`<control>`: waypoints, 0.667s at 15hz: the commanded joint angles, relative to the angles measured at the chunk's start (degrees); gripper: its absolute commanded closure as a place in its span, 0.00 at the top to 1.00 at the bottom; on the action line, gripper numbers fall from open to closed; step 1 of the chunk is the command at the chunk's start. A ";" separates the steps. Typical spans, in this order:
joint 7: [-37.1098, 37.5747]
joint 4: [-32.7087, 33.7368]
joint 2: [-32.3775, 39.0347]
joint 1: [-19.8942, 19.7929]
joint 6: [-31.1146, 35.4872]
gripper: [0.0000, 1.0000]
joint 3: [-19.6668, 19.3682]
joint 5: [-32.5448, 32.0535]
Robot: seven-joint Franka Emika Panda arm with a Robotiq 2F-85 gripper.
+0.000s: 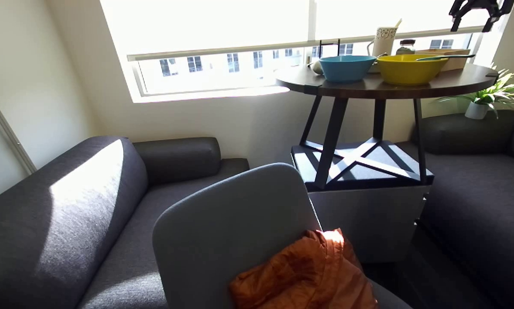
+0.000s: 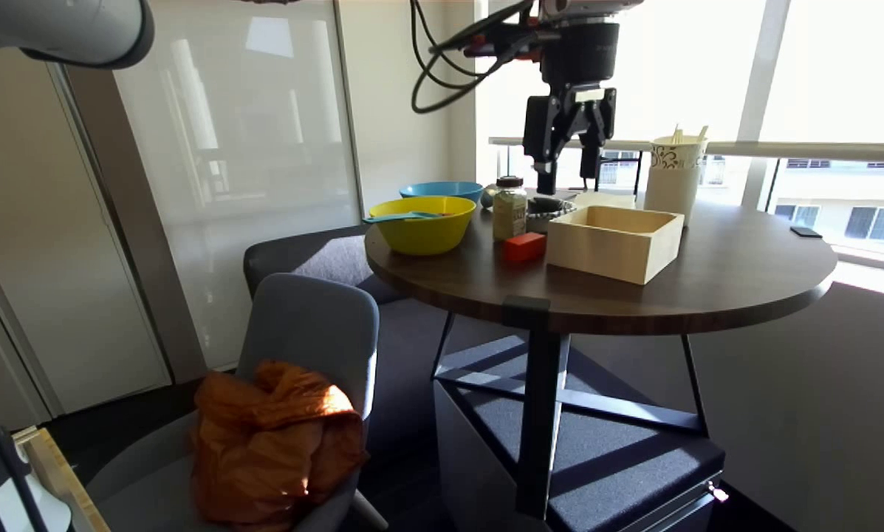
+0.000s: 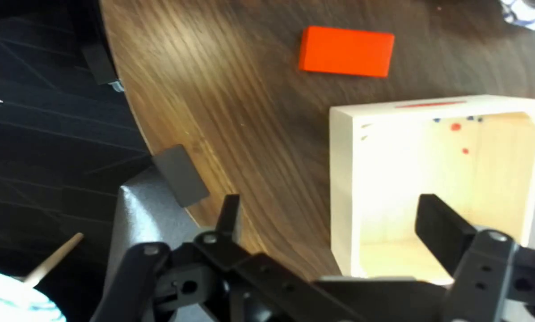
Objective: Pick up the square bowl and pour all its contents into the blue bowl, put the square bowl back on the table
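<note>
Pale wood is forming the square bowl [image 2: 600, 255], which is sitting near the front edge of the table [image 2: 744, 273] in an exterior view. A red block [image 2: 524, 247] is lying just beside it, and a yellow bowl [image 2: 423, 235] is standing by the left edge. Above the table, the gripper [image 2: 568, 179] is hanging with jaws standing well apart, gripping nothing. Farther back, the blue bowl [image 2: 442, 191] is resting by the far left edge.

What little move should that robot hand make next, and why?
I'd guess lowering the open gripper toward the square bowl, ready to grip its wall. The gripper hangs above the table holding nothing, and in the wrist view that bowl's side wall appears between the spread fingers.
</note>
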 commanded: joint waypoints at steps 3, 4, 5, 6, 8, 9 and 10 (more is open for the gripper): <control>-0.05 -3.01 3.53 1.46 13.35 1.00 -1.04 -4.38; 0.15 -3.21 4.16 1.33 14.87 1.00 -0.94 -4.57; 0.77 -2.95 5.11 0.94 15.76 1.00 -0.57 -3.77; 1.10 -3.05 5.47 0.79 16.12 1.00 -0.49 -3.49; 0.13 -2.62 5.60 0.44 14.91 1.00 -0.25 -3.33; 0.17 -2.62 5.92 0.44 15.17 1.00 -0.25 -3.33; 0.18 -2.62 6.02 0.43 15.24 1.00 -0.25 -3.33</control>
